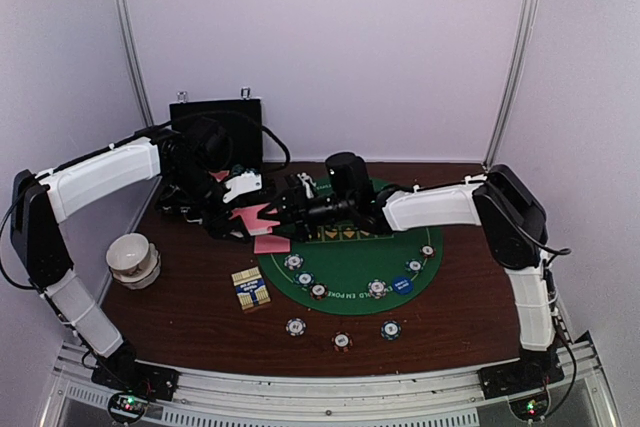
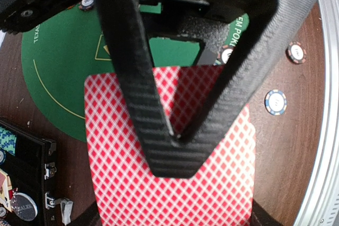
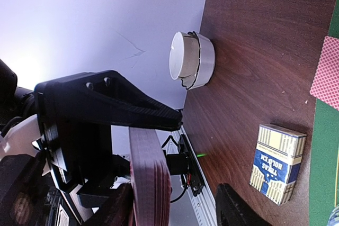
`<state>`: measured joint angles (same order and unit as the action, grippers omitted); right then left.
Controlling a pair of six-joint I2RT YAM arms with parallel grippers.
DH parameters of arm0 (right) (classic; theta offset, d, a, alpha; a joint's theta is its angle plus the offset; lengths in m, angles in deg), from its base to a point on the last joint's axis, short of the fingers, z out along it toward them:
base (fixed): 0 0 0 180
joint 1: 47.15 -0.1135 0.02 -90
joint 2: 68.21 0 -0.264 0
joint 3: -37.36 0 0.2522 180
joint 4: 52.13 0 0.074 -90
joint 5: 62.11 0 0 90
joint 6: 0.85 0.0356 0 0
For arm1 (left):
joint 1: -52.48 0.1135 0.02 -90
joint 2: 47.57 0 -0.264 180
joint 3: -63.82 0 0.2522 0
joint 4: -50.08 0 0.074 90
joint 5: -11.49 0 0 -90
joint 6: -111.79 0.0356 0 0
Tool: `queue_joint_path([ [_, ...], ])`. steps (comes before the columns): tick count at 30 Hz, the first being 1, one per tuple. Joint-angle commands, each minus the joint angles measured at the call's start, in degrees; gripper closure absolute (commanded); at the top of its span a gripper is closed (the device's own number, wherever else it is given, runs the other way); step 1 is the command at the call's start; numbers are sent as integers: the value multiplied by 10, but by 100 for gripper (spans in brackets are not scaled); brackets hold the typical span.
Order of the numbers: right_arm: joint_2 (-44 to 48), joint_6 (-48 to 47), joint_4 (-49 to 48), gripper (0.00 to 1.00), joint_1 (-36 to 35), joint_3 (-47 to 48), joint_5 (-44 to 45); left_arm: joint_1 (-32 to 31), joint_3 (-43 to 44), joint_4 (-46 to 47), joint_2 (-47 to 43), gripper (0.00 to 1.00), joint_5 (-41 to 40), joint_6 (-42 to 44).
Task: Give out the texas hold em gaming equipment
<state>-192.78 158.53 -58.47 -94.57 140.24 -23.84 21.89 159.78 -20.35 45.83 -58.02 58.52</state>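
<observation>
- Two grippers meet — the left gripper [image 2: 175, 146] clamps the cards [image 2: 122, 183].
- Jaws of the right gripper [image 3: 175, 211] stand apart (cards sit between them).
- One card [image 1: 272, 244] lies at the edge of the mat [image 1: 350, 265].

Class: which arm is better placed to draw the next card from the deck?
Right, probably. The left end effector is shut on the deck; the right end effector sits at the deck's edge, jaws apart, ready to pinch a card.
</observation>
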Motion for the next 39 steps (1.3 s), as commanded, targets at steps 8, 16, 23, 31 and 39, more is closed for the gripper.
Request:
queue_joint_path([
  [8,71,-21,38,55,15,-31,0,4,14,8,-6,100,12,0],
  [16,82,-14,38,73,15,-29,-5,4,16,8,-3,100,10,0],
  [23,92,8,16,77,12,-41,-12,4,15,8,-1,100,4,1],
  [31,67,70,-67,78,3,-57,-29,4,15,8,-3,100,1,3],
  [39,69,80,-74,96,9,-60,-32,4,11,8,-7,100,-5,6],
])
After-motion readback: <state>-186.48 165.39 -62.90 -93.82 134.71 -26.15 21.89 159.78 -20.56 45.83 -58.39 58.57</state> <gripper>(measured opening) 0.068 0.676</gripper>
